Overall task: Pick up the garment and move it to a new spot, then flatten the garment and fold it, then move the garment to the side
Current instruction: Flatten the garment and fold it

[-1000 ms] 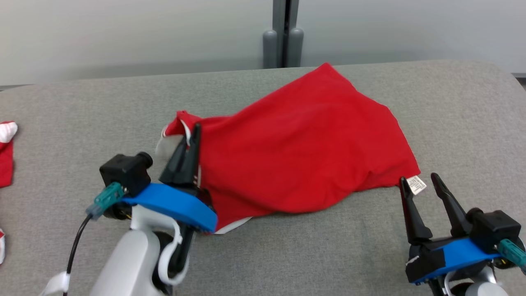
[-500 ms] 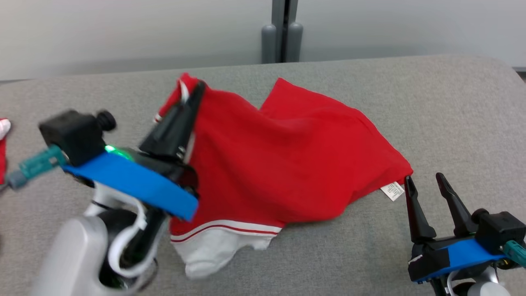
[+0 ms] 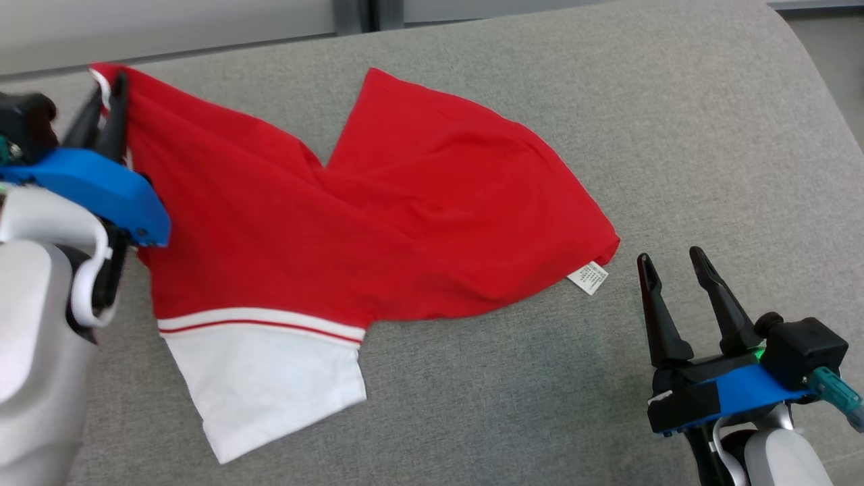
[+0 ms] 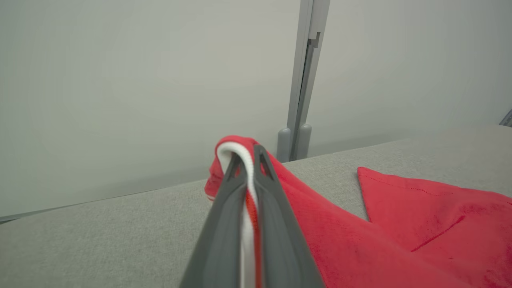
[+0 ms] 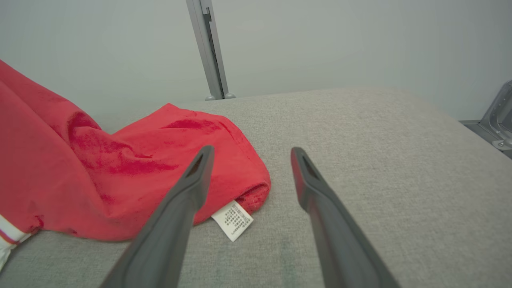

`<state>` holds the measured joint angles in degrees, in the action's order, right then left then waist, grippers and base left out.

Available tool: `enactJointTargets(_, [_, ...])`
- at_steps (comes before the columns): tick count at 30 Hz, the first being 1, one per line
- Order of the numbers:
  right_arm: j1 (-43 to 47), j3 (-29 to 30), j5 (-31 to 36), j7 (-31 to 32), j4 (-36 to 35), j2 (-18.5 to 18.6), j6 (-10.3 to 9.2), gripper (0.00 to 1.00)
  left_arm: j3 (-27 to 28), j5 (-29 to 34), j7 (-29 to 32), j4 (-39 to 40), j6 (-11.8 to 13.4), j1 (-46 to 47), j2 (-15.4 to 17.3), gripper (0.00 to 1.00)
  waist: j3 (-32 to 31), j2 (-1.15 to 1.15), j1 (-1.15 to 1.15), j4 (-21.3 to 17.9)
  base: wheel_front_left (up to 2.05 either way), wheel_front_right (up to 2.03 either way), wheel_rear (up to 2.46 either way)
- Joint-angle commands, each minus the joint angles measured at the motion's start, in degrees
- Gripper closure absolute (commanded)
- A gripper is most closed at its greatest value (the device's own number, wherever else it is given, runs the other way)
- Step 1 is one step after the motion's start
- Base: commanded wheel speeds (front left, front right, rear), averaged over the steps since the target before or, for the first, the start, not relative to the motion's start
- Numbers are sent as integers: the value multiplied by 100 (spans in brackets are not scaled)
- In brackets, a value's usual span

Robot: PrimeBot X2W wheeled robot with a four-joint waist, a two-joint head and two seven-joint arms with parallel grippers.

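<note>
The garment (image 3: 351,216) is a red shirt with a white striped sleeve (image 3: 263,378). It lies half spread on the grey cushion (image 3: 607,121). My left gripper (image 3: 106,91) at the far left is shut on its white-trimmed edge (image 4: 240,160) and holds that corner up, so the cloth slopes down to the right. A white care label (image 3: 588,277) sticks out at its right corner. My right gripper (image 3: 669,258) stands open just right of that label (image 5: 232,220), touching nothing, with its fingers (image 5: 192,188) over the grey surface.
A pale wall (image 3: 169,27) runs behind the cushion, with a grey post (image 4: 302,92) at its foot. The cushion's rounded right edge (image 3: 810,74) drops to the floor. Bare grey surface (image 3: 506,405) lies in front of the garment.
My left gripper has pulled the garment's edge away to the left, opening the bundle and baring the white sleeve. The head camera has swung. The right gripper has stayed open by the label.
</note>
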<state>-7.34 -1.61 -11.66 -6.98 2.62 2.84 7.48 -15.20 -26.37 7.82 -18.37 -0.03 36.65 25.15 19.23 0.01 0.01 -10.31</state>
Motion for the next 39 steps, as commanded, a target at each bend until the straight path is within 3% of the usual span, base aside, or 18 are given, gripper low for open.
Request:
enactJointTargets(1, [-99, -8, -16, -54, 36, 10, 2, 0, 15, 176, -205, -175, 70, 284, 86, 100, 61, -1, -1, -48, 0, 0, 0])
enactJointTargets(7, [-158, -13, -46, -128, 136, 10, 3, 0, 29, 433, -532, -732, 319, 598, 104, 100, 72, -1, -1, -94, 0, 0, 0])
enactJointTargets(8, [-165, -11, -46, -134, 155, 10, 3, 0, 22, 441, -558, -847, 361, 603, 77, 62, 51, -1, -1, -86, 0, 0, 0])
enactJointTargets(9, [-164, 2, -44, -137, 178, 10, 3, 0, -10, 440, -570, -943, 350, 587, 27, 10, 17, -1, -1, -69, 0, 0, 0])
enactJointTargets(10, [-160, 9, -40, -129, 198, 10, 3, 0, -32, 425, -603, -1010, 345, 570, -19, 0, -17, -1, -1, -49, 0, 0, 0])
enactJointTargets(22, [119, 279, 223, 124, 122, 10, 2, 0, 70, -335, -1234, -1342, 107, -394, -869, 0, -826, -1, -1, 448, 0, 0, 0])
enactJointTargets(31, [581, 554, 290, 351, 27, 10, 2, 0, -165, -364, -2159, -728, 72, -1895, -1472, 0, -1489, -1, -1, 778, 0, 0, 0])
enactJointTargets(39, [912, 853, 299, 399, 181, 11, 3, 0, -6, 112, -2301, 282, 305, -3172, -1604, 0, -1913, -1, -1, 1004, 0, 0, 0])
